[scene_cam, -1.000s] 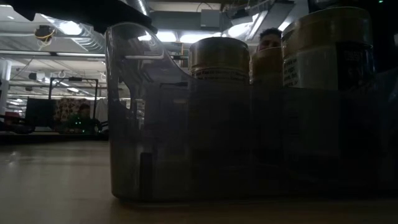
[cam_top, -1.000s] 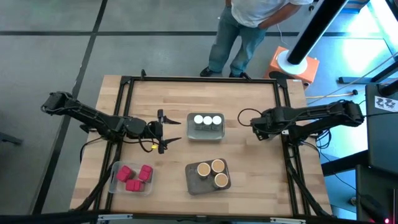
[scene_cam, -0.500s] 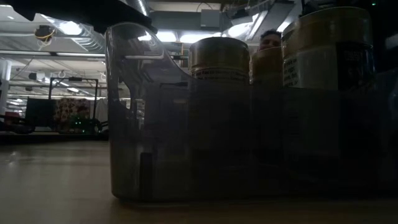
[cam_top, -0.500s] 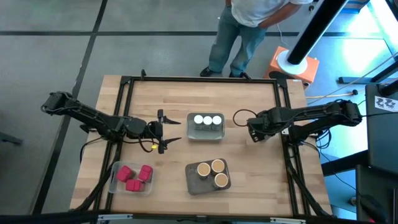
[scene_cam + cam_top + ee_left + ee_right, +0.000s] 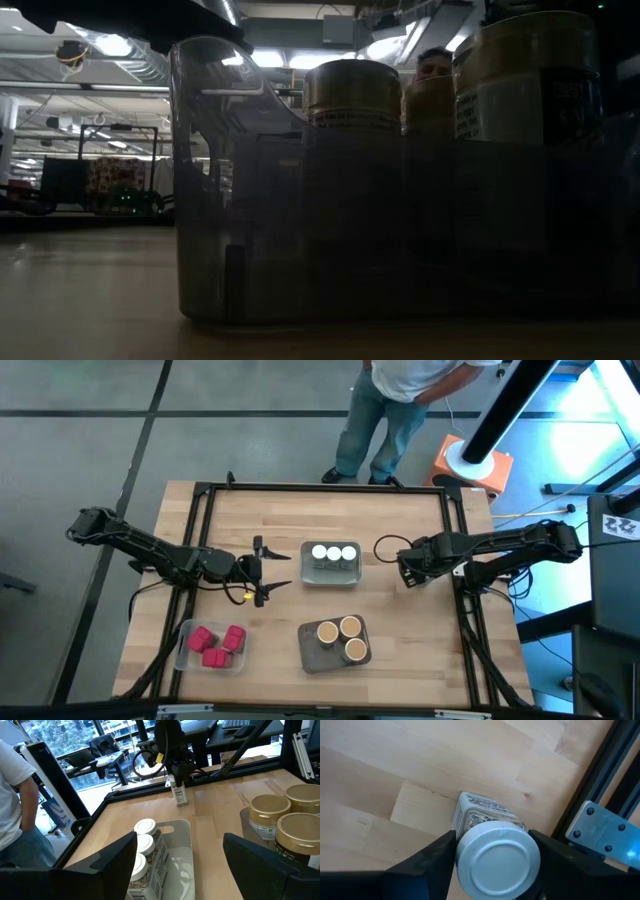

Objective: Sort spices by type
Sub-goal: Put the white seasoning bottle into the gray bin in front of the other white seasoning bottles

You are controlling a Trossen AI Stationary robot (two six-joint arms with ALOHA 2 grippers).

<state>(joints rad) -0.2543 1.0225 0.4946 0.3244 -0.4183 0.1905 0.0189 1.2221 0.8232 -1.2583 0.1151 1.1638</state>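
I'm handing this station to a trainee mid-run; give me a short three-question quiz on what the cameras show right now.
1. True or false: the right claw has its fingers on either side of a white-lidded jar standing on the table.
2. How many white-lidded jars sit in the clear tray at the table's middle? A) two B) three C) four
3. Fill in: the red packets lie in the tray nearest the ______ arm.

Key
1. True; the right wrist view shows the lid between the two fingers.
2. B; the high view shows three lids in a row.
3. Left; the left claw is open, between the packets' tray and the jars' tray.
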